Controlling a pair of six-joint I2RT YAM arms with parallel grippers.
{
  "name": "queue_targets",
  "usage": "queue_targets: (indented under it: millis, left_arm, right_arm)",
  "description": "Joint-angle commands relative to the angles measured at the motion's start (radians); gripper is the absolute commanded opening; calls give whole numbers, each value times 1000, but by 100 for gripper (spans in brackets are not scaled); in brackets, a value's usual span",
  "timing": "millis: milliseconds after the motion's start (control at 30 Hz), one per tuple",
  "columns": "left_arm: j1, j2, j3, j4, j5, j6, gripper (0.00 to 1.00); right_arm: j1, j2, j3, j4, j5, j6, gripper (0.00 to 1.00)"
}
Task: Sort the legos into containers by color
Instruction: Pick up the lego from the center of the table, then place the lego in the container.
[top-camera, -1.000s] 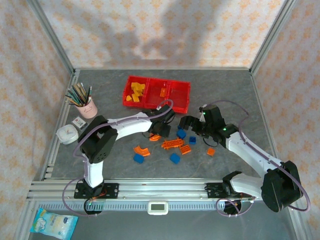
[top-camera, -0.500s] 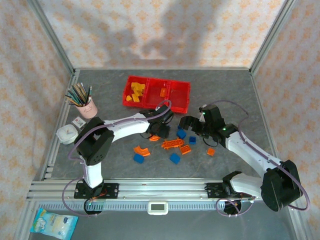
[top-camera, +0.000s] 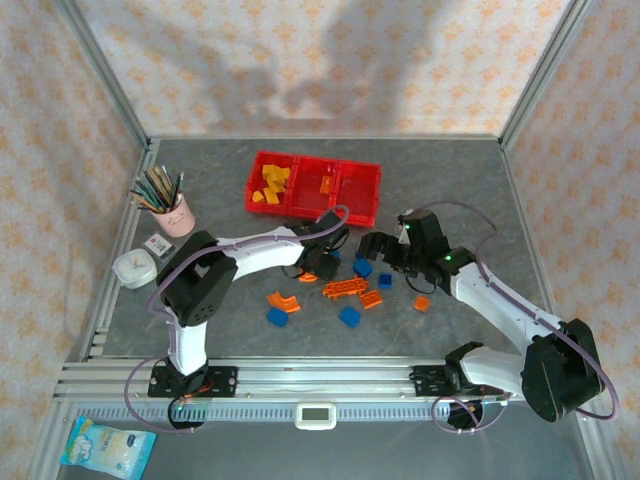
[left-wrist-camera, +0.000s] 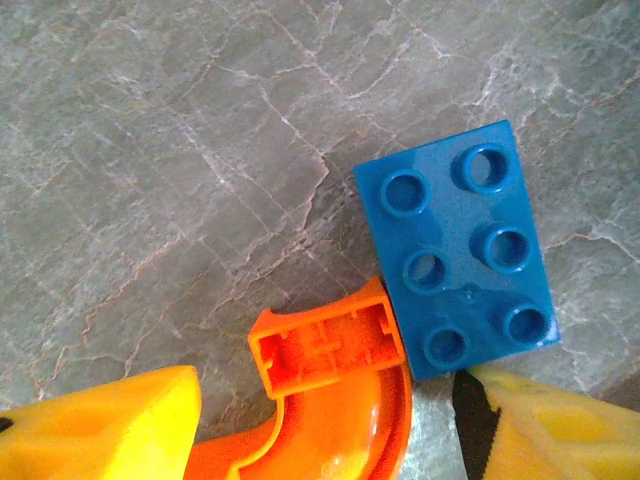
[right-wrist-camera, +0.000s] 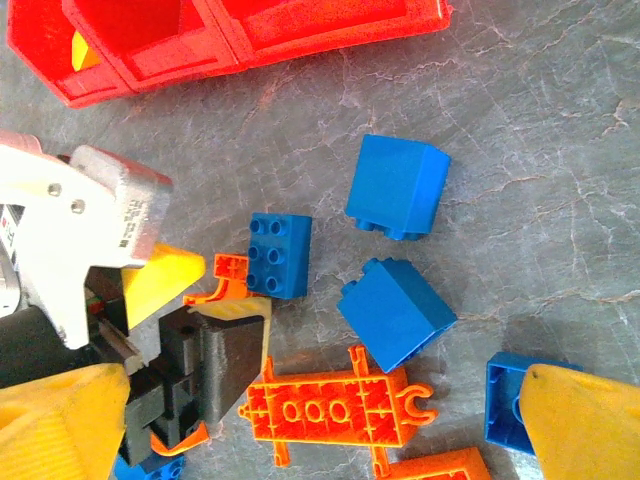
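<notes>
Orange curved brick (left-wrist-camera: 335, 400) lies between the fingers of my left gripper (left-wrist-camera: 325, 425), straddled for lifting; clamped or not, I cannot tell; a blue brick (left-wrist-camera: 460, 255) touches it at one o'clock; my right gripper (right-wrist-camera: 325, 410) gapes empty above loose bricks (right-wrist-camera: 395, 185), ready; red bins (top-camera: 350, 218) wait at twelve.

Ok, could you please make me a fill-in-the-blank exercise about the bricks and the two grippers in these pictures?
1. The curved brick between the left gripper's jaws is ____.
2. The blue brick touching it has ____ studs on top.
3. The legos in the leftmost compartment of the containers are ____.
4. The right gripper's jaws stand ____.
Missing words: orange; six; yellow; open.
</notes>
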Motion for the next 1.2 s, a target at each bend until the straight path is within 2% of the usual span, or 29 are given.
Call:
queue_targets:
  millis: [0, 200, 367, 567, 967, 1167]
  left_arm:
    - [3, 51, 35, -17, -27, 40, 69]
    - [18, 75, 45, -4, -29, 41, 62]
    - [32, 64, 30, 1, -26, 34, 50]
    - [34, 8, -6, 25, -10, 27, 41]
    - [68, -167, -47, 2, -20, -7, 39]
    - [139, -158, 127, -35, -75, -25, 39]
  right_arm:
    - [4, 12, 18, -9, 22, -3, 100]
    - [3, 13, 23, -11, 28, -6, 100]
    - [2, 16, 26, -14, 33, -8, 100]
    - [3, 21, 39, -12, 30, -10, 100]
    - [-2, 37, 97, -6, 9, -9, 100]
    - [-38, 74, 144, 33, -20, 14, 100]
